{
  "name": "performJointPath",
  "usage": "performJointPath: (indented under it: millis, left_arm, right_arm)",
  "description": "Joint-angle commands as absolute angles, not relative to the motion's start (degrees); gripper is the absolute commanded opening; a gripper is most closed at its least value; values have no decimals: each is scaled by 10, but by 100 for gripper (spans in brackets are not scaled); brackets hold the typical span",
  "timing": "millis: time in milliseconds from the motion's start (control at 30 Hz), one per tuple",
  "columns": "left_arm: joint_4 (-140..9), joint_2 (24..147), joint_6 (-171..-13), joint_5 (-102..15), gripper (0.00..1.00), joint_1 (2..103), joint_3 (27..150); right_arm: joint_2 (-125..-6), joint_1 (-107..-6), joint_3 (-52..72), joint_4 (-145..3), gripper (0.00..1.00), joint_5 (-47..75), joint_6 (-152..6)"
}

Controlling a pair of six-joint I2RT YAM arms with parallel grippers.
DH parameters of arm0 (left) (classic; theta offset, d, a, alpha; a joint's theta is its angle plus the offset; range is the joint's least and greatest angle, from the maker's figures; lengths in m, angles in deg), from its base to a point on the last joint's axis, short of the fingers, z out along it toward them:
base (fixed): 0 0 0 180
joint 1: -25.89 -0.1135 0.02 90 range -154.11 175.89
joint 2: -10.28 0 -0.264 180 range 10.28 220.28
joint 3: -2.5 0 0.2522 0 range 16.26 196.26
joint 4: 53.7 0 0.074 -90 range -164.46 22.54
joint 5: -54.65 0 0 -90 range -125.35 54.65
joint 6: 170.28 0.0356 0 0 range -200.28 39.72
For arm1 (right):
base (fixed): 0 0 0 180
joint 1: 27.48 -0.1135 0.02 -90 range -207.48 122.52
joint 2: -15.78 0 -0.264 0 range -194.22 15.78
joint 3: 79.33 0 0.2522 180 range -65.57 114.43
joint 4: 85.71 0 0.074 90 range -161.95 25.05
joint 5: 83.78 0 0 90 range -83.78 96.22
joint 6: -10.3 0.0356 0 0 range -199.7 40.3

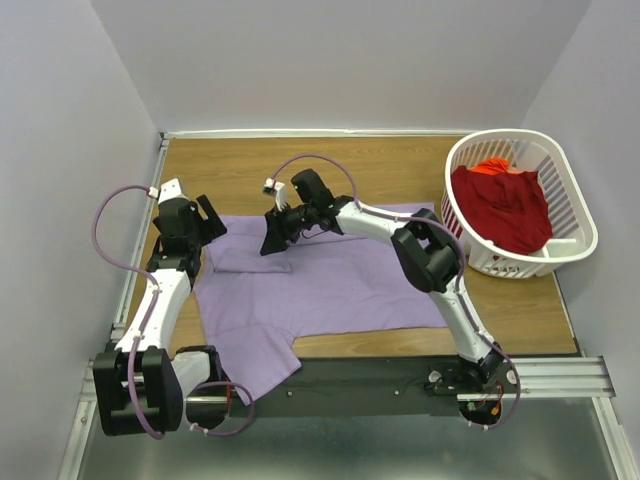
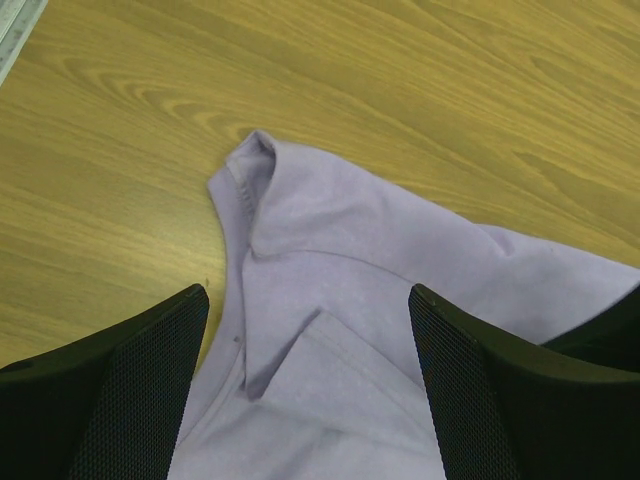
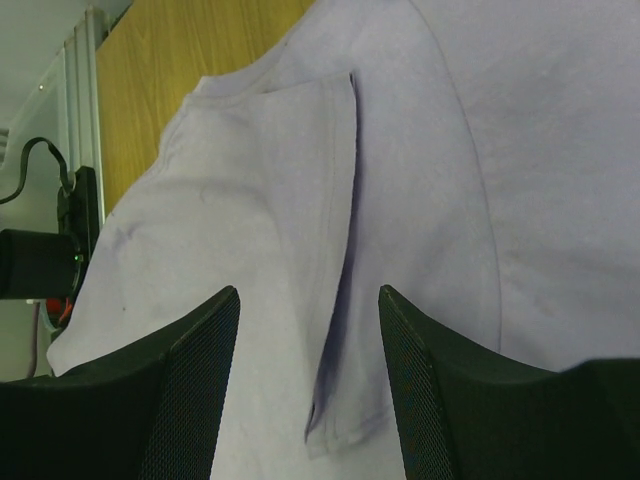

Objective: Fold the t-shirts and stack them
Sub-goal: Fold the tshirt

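Note:
The lavender t-shirt point(image 1: 330, 285) lies spread flat on the wooden table, its near sleeve hanging over the near edge. One sleeve point(image 1: 250, 262) is folded onto the body. My left gripper point(image 1: 212, 225) is open and empty over the shirt's far left corner point(image 2: 340, 230). My right gripper point(image 1: 275, 240) is open and empty just above the folded sleeve's hem point(image 3: 335, 250), which runs between its fingers. In the wrist views the left gripper point(image 2: 305, 300) and right gripper point(image 3: 308, 300) hold nothing. The deep red t-shirt point(image 1: 505, 205) lies bunched in the basket.
The white slatted laundry basket point(image 1: 520, 262) stands at the table's right side. Bare wooden table point(image 1: 240, 170) shows behind the shirt. White walls enclose the left, back and right. A metal rail point(image 1: 560, 375) runs along the near edge.

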State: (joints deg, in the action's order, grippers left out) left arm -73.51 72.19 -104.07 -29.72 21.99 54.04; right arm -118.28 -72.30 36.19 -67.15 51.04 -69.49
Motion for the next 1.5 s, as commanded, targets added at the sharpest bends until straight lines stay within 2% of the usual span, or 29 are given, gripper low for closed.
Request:
performJointPath:
  millis: [0, 333, 767, 1467]
  left_arm:
    - [-707, 709, -1030, -317, 89, 215, 541]
    - [-705, 694, -1030, -324, 89, 214, 539]
    - [-702, 686, -1030, -332, 88, 214, 536]
    - [-699, 681, -1030, -333, 88, 214, 532]
  right_arm:
    - [-1225, -742, 401, -676, 65, 533, -665]
    - [-1277, -756, 447, -676, 65, 531, -644]
    - [-1267, -780, 429, -676, 65, 561, -649]
    - [-1152, -828, 299, -674, 65, 473, -721]
